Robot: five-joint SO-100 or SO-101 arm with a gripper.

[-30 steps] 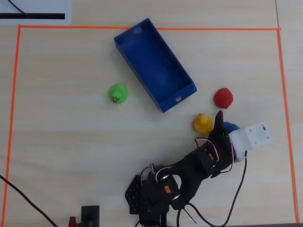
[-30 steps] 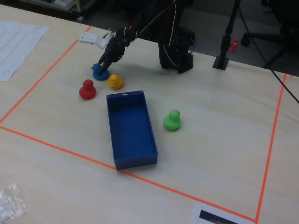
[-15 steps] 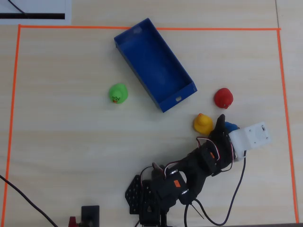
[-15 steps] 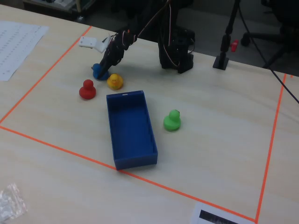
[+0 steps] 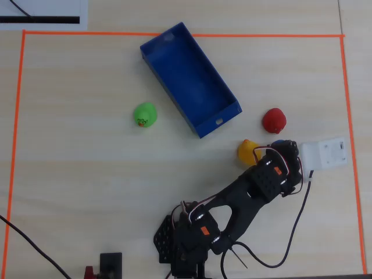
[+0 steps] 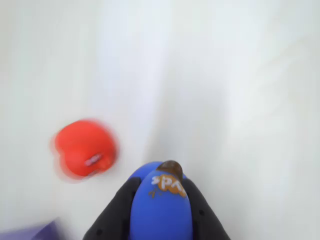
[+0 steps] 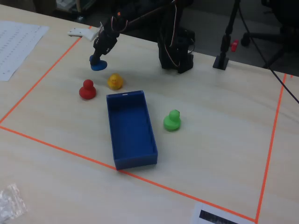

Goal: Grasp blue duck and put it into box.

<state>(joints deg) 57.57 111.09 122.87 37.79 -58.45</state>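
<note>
Here, arm stretched low across the table (image 7: 210,116), gripper (image 7: 98,61) pinching the blue duck (image 6: 161,207) just above it, red duck (image 7: 87,89) and yellow duck (image 7: 114,81) close beside, box (image 7: 114,140) farther off.

Arm stretched out low; tool (image 6: 161,210) fingers clamped on blue duck (image 6: 161,207).

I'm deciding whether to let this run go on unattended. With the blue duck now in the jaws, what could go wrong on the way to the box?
1. The small rounded blue toy duck is smooth and pinched only at its sides by the black gripper, so it may slip out.
2. The yellow toy duck sits between gripper and long dark-blue open tray; a low carry could knock it.
</note>
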